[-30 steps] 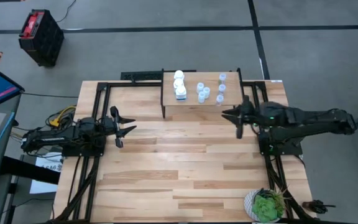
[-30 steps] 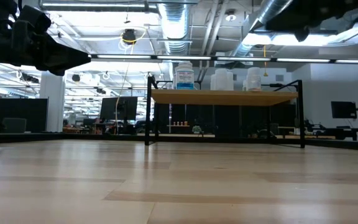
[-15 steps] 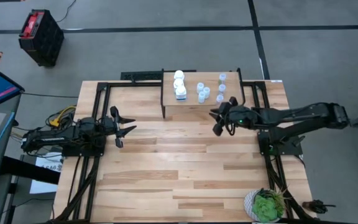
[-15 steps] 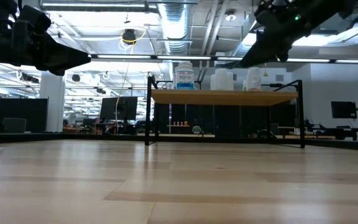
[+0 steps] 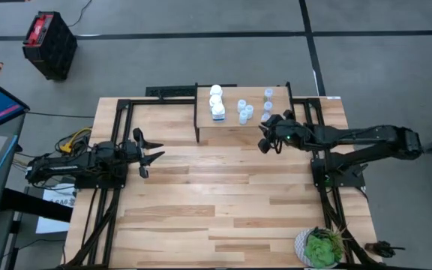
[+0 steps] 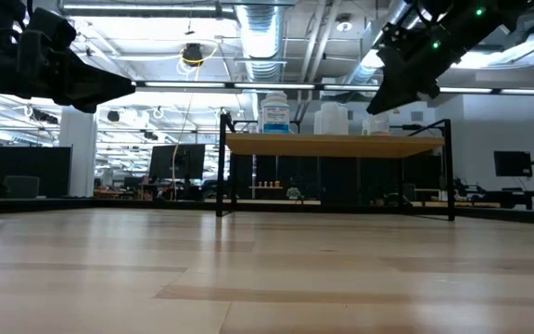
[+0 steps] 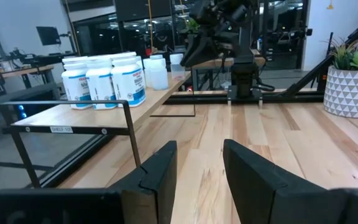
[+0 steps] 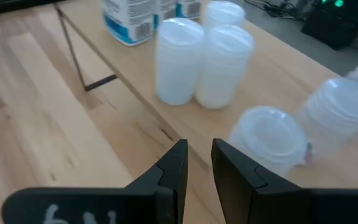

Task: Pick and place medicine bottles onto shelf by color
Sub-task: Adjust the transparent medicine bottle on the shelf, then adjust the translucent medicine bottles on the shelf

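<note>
Bottles all up on the shelf (image 5: 243, 120) already: three white ones with blue labels (image 5: 217, 101) in a row toward the shelf's left end, the pale translucent ones (image 5: 244, 111) clustered mid-shelf and strung along its right end (image 5: 268, 106). Nothing of the kind visible on the table (image 5: 223, 202) in front of the shelf.

Step in hand, by the look of it — tidying or regrasping a translucent bottle at the shelf's right front corner. Best done by lining the narrow finger gap over one cap only, coming in slow, keeping clear of the two neighbours standing touching just behind, since light plastic tips and skids easily near the shelf edge.

Right gripper (image 5: 265, 139) stretched out from the right side of the table, wrist pitched down, hovering just in front of the shelf's right corner; fingers (image 8: 178, 163) nearly together with a slim gap, holding nothing, a capped translucent bottle (image 8: 268, 137) just beyond the tips.

Left gripper (image 5: 150, 152) parked well to the left of the shelf, well above the table, fingers (image 7: 160, 167) parted and empty, pointed across toward the shelf.
</note>
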